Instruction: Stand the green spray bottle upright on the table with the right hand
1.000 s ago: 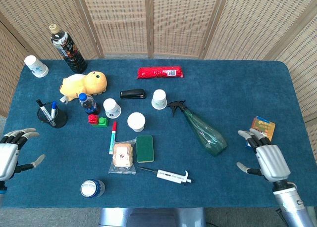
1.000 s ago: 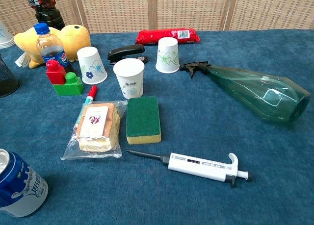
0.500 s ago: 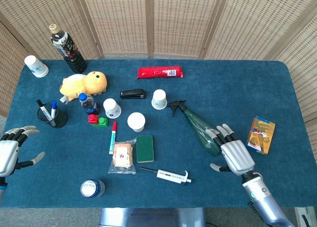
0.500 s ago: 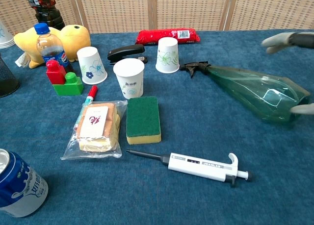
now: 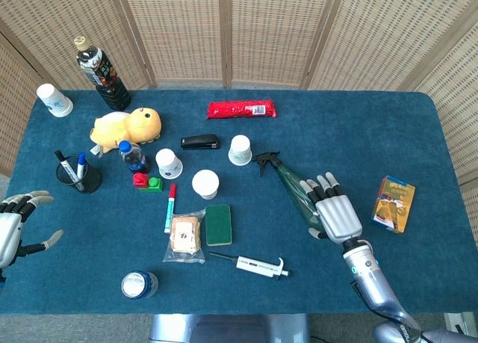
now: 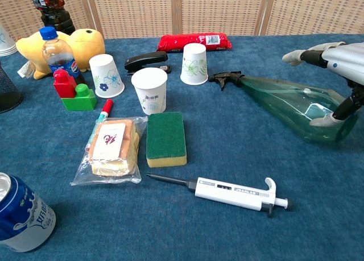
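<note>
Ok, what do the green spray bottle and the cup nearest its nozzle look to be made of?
The green spray bottle looks like thin translucent green plastic: the blue cloth shows through its glossy body, and its trigger head is opaque black, likely plastic too. The cup, standing upside down, looks like matte white paper with a printed floral pattern, though coated paper or plastic cannot be ruled out.

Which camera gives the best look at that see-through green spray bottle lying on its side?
The chest view: the green translucent spray bottle appears large, trigger to base. In the head view the right hand covers the bottle's wide end.
</note>
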Controlling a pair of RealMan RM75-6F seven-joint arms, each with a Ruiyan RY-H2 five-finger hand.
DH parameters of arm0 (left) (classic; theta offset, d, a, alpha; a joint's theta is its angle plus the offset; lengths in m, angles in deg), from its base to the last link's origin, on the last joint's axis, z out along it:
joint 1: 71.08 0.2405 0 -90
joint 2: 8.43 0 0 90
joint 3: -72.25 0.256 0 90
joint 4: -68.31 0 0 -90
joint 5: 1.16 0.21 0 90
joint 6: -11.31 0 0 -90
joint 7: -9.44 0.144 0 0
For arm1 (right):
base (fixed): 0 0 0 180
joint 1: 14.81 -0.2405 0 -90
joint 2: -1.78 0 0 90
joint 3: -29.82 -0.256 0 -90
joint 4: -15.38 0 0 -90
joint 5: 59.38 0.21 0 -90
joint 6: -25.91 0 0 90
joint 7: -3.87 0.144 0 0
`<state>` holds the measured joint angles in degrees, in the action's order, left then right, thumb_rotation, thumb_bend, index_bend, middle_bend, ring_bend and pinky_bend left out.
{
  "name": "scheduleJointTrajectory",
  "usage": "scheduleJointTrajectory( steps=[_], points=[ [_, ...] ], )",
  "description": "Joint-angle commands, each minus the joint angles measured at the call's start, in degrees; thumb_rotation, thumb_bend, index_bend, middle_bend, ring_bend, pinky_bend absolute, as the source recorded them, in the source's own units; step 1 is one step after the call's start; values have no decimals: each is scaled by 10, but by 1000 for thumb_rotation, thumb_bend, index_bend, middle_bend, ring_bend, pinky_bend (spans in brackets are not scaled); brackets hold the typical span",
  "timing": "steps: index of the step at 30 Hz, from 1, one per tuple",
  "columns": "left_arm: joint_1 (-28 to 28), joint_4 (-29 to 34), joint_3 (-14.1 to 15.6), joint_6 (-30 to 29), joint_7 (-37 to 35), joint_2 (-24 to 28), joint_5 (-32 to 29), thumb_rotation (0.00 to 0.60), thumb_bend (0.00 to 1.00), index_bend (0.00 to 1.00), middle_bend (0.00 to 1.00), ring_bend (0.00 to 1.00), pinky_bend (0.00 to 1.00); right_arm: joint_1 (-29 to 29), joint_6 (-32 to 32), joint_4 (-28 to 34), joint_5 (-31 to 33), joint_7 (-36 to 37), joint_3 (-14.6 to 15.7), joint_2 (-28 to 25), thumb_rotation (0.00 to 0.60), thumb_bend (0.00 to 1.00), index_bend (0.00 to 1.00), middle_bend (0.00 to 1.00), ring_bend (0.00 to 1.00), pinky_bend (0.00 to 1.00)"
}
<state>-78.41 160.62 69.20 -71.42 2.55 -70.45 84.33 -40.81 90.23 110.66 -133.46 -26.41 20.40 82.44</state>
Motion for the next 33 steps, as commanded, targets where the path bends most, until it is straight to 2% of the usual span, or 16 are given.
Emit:
scheduleJointTrajectory(
  steps=[1,6,14,24,27,33],
  points=[
    [0,1,0,-1,0,1,1,479,279,278,267,253,211,-7,2,-29,5,-14,1,6,600,161,0,0,0,16],
    [1,5,0,-4,2,3,3,478,278,277,267,253,208,-14,-1,-78,6,-19,4,4,600,160,0,0,0,16],
    [0,13,0,-4,8,5,4,483,279,277,267,253,204,-25,-15,-154,7,20,3,9,600,160,0,0,0,16],
    [-2,12,-5,-8,2,2,1,478,280,276,269,253,200,-60,-69,-271,24,71,-11,14,600,160,0,0,0,17],
    [-1,9,-5,-9,-1,0,1,478,280,277,269,253,200,-60,-69,-258,24,76,-11,-1,600,161,0,0,0,17],
    [-3,0,-3,-2,-11,-4,1,479,278,277,271,253,199,-48,-78,-120,57,75,-15,-67,600,161,0,5,0,17]
  ],
)
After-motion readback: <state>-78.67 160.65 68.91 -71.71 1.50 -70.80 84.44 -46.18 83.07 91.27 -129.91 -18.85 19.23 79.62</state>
